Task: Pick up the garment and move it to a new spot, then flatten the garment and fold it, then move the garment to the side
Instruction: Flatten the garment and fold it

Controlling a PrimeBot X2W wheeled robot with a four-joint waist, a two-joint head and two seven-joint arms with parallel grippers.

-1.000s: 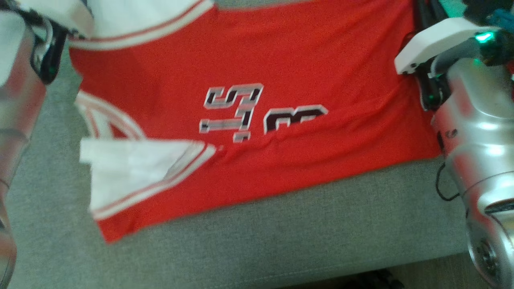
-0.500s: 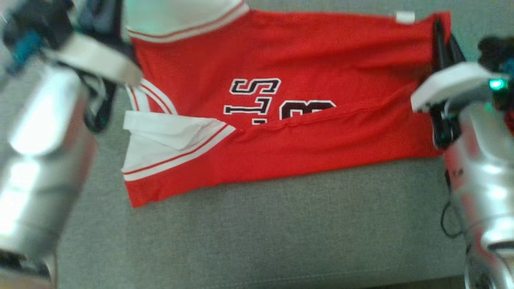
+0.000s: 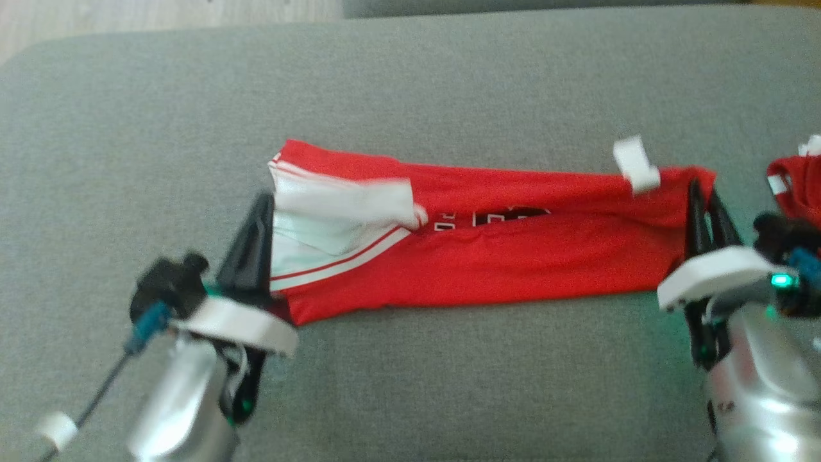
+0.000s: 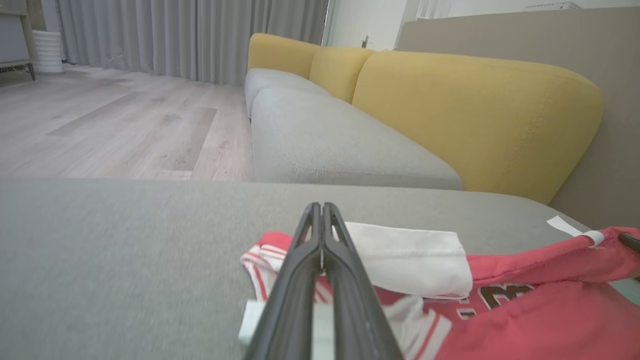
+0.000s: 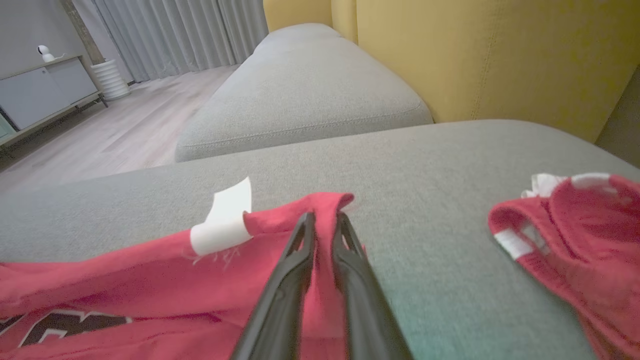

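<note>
My left gripper (image 3: 263, 204) and right gripper (image 3: 701, 194) clamp the garment (image 3: 513, 263) ends, mid cushion (image 3: 410, 83). I judge it limp, light; hold corners

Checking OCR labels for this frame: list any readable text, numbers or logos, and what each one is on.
No text reads whole.
On the red jersey: dark, white-edged characters, mostly folded under, unreadable.
On the white tag at the jersey's edge: no print that I can make out.
On the second red garment: no text to be seen.
</note>
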